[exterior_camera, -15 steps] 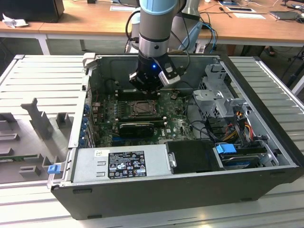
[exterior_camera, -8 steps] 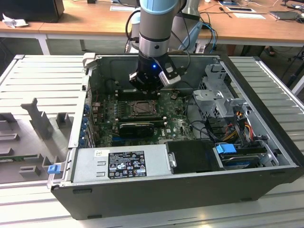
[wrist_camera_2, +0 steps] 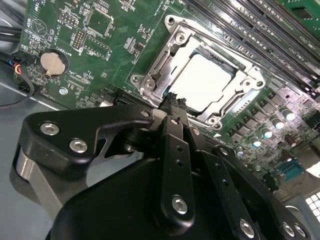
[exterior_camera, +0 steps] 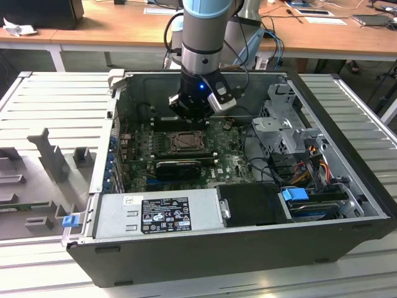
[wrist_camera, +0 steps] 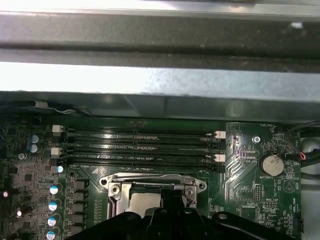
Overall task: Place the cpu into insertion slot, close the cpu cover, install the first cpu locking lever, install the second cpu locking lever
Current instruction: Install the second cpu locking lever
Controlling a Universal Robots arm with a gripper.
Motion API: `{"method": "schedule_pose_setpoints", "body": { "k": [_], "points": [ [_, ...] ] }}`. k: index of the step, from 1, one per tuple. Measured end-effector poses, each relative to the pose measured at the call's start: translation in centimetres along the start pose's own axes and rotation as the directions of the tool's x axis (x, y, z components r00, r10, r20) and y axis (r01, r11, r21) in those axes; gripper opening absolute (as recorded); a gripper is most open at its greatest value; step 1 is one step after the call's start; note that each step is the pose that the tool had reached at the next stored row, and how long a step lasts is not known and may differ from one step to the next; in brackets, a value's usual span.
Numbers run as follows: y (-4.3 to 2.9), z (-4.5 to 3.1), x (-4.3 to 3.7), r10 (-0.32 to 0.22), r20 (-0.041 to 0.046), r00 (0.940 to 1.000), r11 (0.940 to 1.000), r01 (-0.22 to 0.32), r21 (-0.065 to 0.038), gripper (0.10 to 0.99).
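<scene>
Pale silver-grey square cpu point(wrist_camera_2: 204, 81) seated under silvery hinged metal cpu cover point(wrist_camera_2: 165, 70); black gripper point(wrist_camera_2: 175, 102) fingers together above cover edge.

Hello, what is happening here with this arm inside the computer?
A robot arm reaches down into an open computer case and works at the processor socket on the motherboard. The cpu already lies in the socket, and the cpu cover looks closed down around it. The claw is right at the edge of the cover, and it looks shut, with nothing seen in it.
</scene>
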State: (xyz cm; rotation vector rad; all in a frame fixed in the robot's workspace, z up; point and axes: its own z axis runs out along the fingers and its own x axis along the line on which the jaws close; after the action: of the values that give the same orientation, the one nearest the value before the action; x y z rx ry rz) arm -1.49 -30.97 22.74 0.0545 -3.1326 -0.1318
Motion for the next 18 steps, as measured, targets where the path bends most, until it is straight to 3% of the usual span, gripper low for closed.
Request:
{"method": "schedule_pose_setpoints", "body": {
  "k": [18],
  "points": [
    [-0.29, 0.09, 0.01, 0.0, -0.0001, 1.0, 1.0, 0.0, 0.003, 0.106]
  ]
}}
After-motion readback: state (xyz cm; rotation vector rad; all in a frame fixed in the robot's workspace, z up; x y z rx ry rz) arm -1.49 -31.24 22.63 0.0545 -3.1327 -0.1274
